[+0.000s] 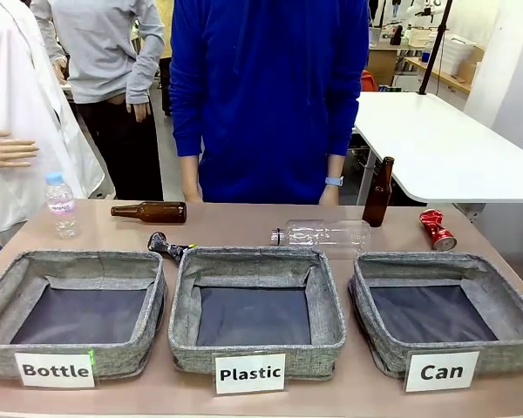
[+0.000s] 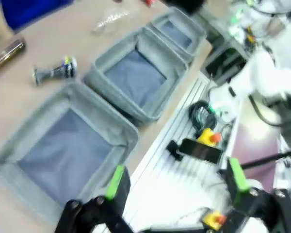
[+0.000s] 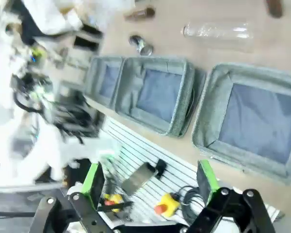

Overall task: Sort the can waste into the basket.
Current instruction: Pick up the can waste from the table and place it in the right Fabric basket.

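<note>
A red crushed can (image 1: 437, 230) lies at the far right of the table, behind the grey basket labelled "Can" (image 1: 377, 338). A dark crushed can (image 1: 167, 246) lies behind the gap between the "Bottle" and "Plastic" baskets. In the left wrist view my left gripper (image 2: 177, 179) hangs open and empty over the robot-side table edge, with the dark can (image 2: 56, 72) far ahead and the Can basket (image 2: 199, 30) farthest off. My right gripper (image 3: 150, 177) is open and empty too, just short of the Can basket (image 3: 208, 124); the dark can (image 3: 140, 45) lies beyond the baskets.
The "Bottle" basket (image 1: 4, 296) and "Plastic" basket (image 1: 327, 305) stand left of the Can basket. A brown bottle (image 1: 148, 211) lies behind them, another (image 1: 378, 192) stands upright, a clear bottle (image 1: 322, 234) lies in the middle, a small water bottle (image 1: 60, 205) stands left. A person stands at the far edge.
</note>
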You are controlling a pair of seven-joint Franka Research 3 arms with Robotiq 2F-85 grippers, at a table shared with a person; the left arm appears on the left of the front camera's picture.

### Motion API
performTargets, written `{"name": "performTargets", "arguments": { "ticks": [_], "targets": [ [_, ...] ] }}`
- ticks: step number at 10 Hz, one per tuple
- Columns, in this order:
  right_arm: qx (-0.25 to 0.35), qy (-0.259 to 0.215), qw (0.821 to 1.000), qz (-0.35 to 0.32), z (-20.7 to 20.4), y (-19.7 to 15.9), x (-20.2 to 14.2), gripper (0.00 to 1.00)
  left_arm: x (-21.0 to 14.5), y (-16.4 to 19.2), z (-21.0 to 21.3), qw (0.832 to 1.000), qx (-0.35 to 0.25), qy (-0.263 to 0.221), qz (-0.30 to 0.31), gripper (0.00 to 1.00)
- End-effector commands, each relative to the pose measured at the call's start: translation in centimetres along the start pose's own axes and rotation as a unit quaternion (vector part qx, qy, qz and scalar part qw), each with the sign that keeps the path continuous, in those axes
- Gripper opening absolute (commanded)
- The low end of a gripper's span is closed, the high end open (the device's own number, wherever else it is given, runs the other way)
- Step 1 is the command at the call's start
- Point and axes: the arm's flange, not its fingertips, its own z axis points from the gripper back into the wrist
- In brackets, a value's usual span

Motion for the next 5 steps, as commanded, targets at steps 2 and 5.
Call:
{"name": "performTargets", "arguments": {
  "ticks": [2, 5],
  "targets": [
    [0.097, -0.132, 0.978, -0.127, 5.7, -9.8, -2.5, 1.00, -6.1, 7.7, 5.1, 0.972, -0.057, -0.186, 0.136, 1.00],
    [0.156, -0.194, 0.945, -0.214, 7.3, -15.5, -3.8, 1.00, -11.2, 9.5, 5.9, 0.919, -0.069, -0.317, 0.224, 1.00]
  ]
}}
